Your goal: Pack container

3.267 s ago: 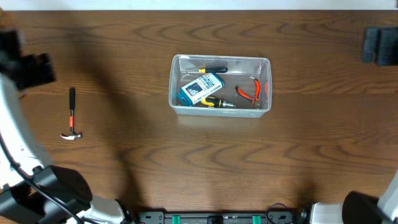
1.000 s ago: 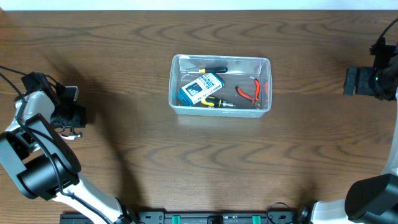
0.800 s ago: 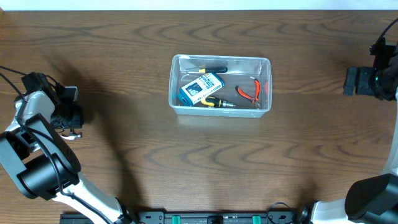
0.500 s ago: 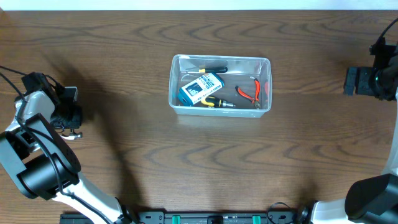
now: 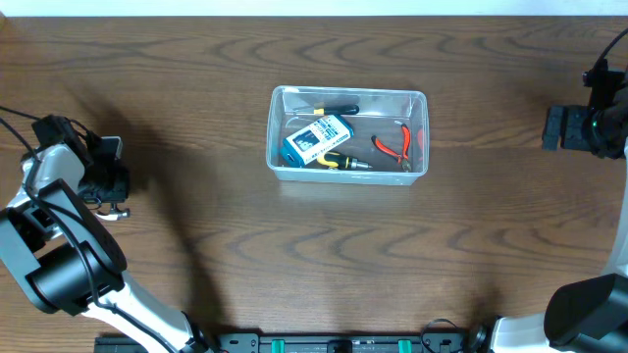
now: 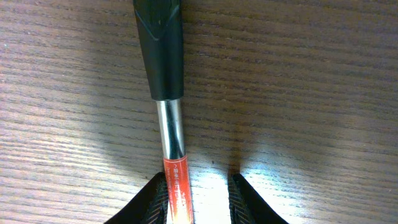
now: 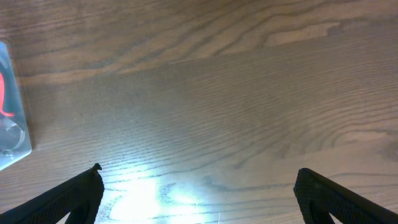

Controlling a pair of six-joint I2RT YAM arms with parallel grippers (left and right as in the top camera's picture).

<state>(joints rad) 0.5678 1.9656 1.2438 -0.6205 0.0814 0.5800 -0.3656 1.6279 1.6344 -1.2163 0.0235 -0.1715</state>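
The clear container (image 5: 277, 127) sits mid-table and shows at the left edge (image 7: 12, 124) of the right wrist view. A hammer lies at the far left, with a black grip (image 6: 158, 50), a steel and orange shaft (image 6: 176, 180) and its head (image 5: 116, 211) poking out under the arm. My left gripper (image 6: 198, 199) (image 5: 106, 186) straddles the shaft with narrowed jaws. One finger (image 6: 158, 199) touches it, and lit table shows between the shaft and the other finger. My right gripper (image 7: 198, 186) (image 5: 561, 128) hangs wide open and empty over bare wood at the far right.
Inside the container lie a blue-and-white box (image 5: 317, 140), a black-and-yellow screwdriver (image 5: 334, 108), a second yellow-handled tool (image 5: 343, 162) and red pliers (image 5: 392, 145). Brown wood table (image 5: 324, 255) spreads between the arms and the container.
Both arms have come in over the table since the oldest frame. In the last second my left jaws narrowed around the hammer shaft; the hammer and right arm stay put.
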